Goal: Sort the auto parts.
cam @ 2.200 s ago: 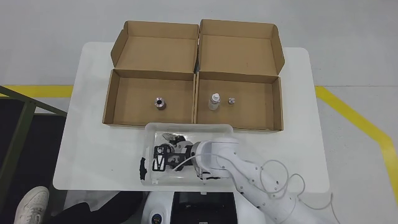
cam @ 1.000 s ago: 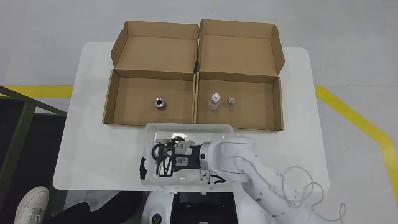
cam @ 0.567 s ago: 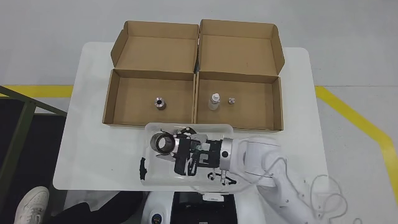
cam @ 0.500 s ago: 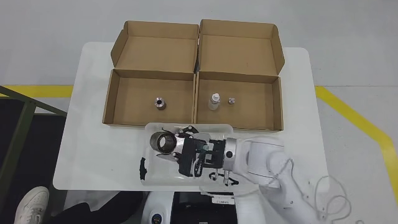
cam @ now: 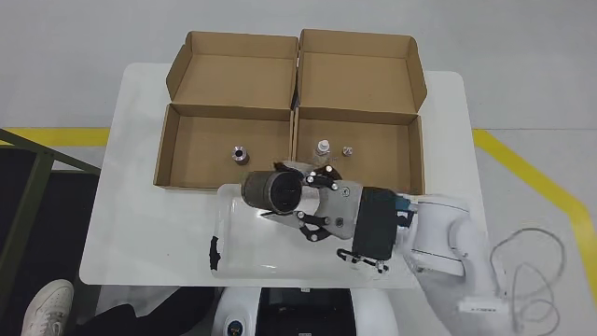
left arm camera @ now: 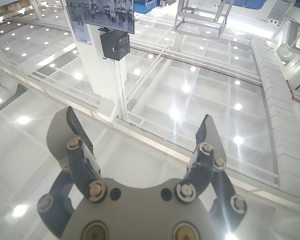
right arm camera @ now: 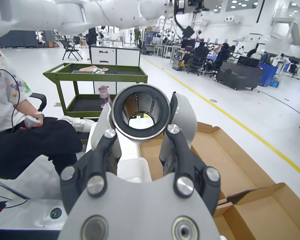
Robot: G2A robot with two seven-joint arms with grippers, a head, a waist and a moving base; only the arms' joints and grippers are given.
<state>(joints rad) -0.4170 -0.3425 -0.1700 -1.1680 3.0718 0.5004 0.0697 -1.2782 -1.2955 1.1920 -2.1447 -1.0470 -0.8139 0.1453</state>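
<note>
Count: one metal sleeve (right arm camera: 140, 113), one clear tray (cam: 244, 259), two cardboard boxes, three small parts in the boxes, and one black part (cam: 214, 250).

The sleeve is clamped from both sides by the right gripper (right arm camera: 140, 126). It is held in the air over the tray's far edge and the left box's near wall. Its long axis is seen roughly level, running side to side across the table. One open end is turned to the wrist camera and the other toward the robot's left. The bore is seen straight through, with a dark ring at the rim.

The left gripper (left arm camera: 138, 126) is pointed up at the ceiling, with its jaws spread wide and nothing between them.

The tray is set on the white table (cam: 140, 224), nearest the robot. The black part is seen at the tray's left edge. Whether it is inside or outside the wall cannot be told.

Beyond the tray, the left box (cam: 196, 170) and the right box (cam: 392, 173) are placed side by side, touching, with their lids folded back on the far side. One small metal part (cam: 240, 156) is seen in the left box. In the right box a small white part (cam: 323, 147) is seen just beside a smaller metal part (cam: 346, 150). Print on the parts is too small to tell.
</note>
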